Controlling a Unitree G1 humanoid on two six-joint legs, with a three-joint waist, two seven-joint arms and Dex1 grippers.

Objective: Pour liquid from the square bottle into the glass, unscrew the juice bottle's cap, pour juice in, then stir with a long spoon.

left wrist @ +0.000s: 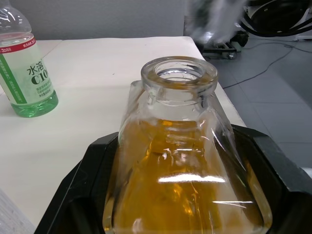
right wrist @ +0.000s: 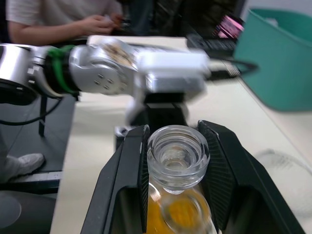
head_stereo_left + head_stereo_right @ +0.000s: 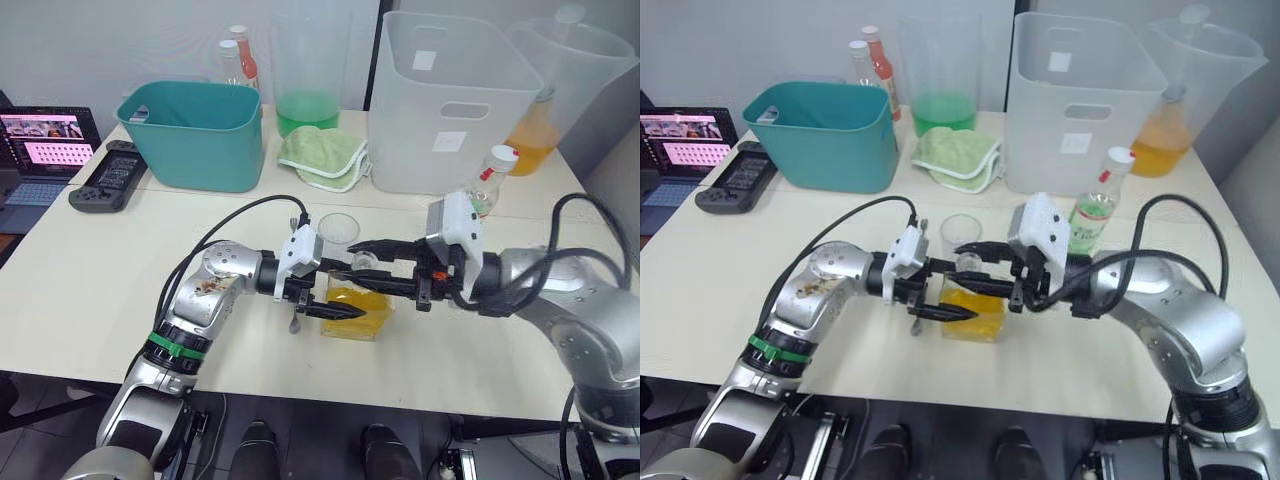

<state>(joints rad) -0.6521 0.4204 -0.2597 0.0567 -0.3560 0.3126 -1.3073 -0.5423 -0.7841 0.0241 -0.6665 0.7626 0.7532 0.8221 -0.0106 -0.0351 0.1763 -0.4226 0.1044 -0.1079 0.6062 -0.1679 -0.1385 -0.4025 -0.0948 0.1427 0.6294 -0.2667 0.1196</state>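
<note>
Left eye view: square bottle (image 3: 357, 310) upright beside glass (image 3: 338, 230), left gripper (image 3: 335, 300) clamped on its body. Right wrist view: right gripper (image 2: 175, 161) fingers holding bottle's clear glass stopper above its open neck; person's hand (image 2: 97, 22) behind.

**Square bottle upright near the front edge, mouth open**

The square bottle (image 3: 357, 309) stands upright on the desk (image 3: 90, 270), close to its front edge and about midway along it. It is clear glass with sloping shoulders and a thick round neck, no cap on, and holds amber liquid up to about the shoulders. Just behind it stands the glass (image 3: 338, 229), clear and upright. Over toward the desk's right side, the juice bottle (image 3: 1096, 207) stands upright: clear plastic, pale green drink, a white and green label, white cap on.
</note>
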